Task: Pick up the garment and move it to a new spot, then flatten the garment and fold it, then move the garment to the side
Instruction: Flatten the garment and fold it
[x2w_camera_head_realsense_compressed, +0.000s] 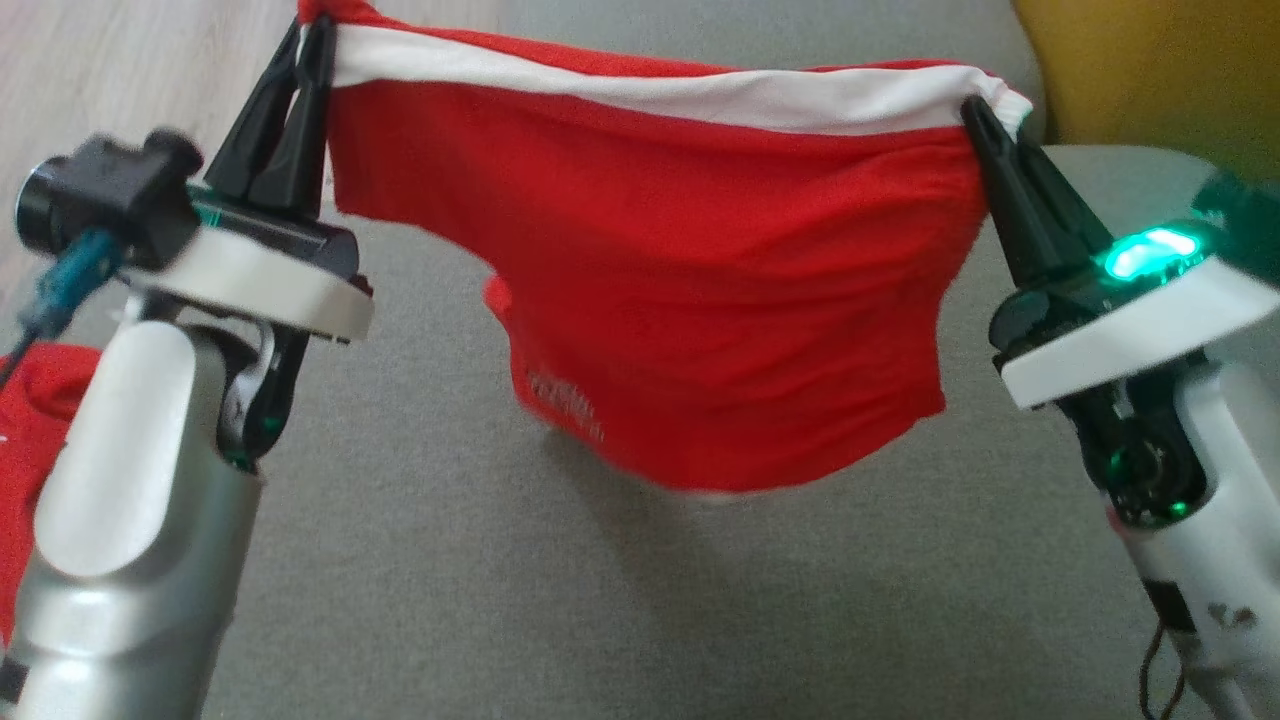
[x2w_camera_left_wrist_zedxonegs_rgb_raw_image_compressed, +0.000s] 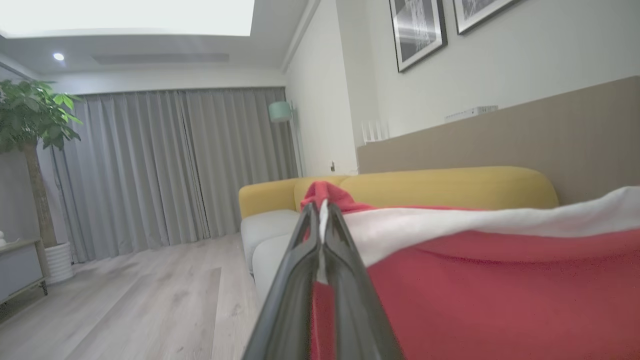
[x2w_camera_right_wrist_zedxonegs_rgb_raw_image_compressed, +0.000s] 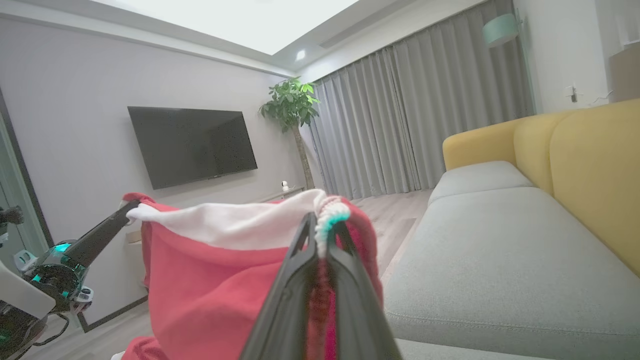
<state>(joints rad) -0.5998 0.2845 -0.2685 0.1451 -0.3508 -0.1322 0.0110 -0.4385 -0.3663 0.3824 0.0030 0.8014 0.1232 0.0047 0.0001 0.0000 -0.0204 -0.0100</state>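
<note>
Now we have the garment (x2w_camera_head_realsense_compressed: 680, 300) up in the air, stretched between our two grippers over the grey sofa seat (x2w_camera_head_realsense_compressed: 400, 560). Our left gripper (x2w_camera_head_realsense_compressed: 312, 35) is clenched on one end of its white band (x2w_camera_head_realsense_compressed: 700, 95), with a tuft of red cloth poking out above the grip. Our right gripper (x2w_camera_head_realsense_compressed: 978, 108) is pinched tight on the other end, where the band bunches into gathers. The band runs nearly level between them, sagging a little in the middle. The red body hangs below it, and its blurred lower hem appears clear of the cushion, casting a shadow there. A second piece of red cloth (x2w_camera_head_realsense_compressed: 35, 430) lies at the lower left beside our left forearm (x2w_camera_head_realsense_compressed: 130, 480). Behind the right gripper we see the sofa's yellow backrest (x2w_camera_head_realsense_compressed: 1150, 70).
</note>
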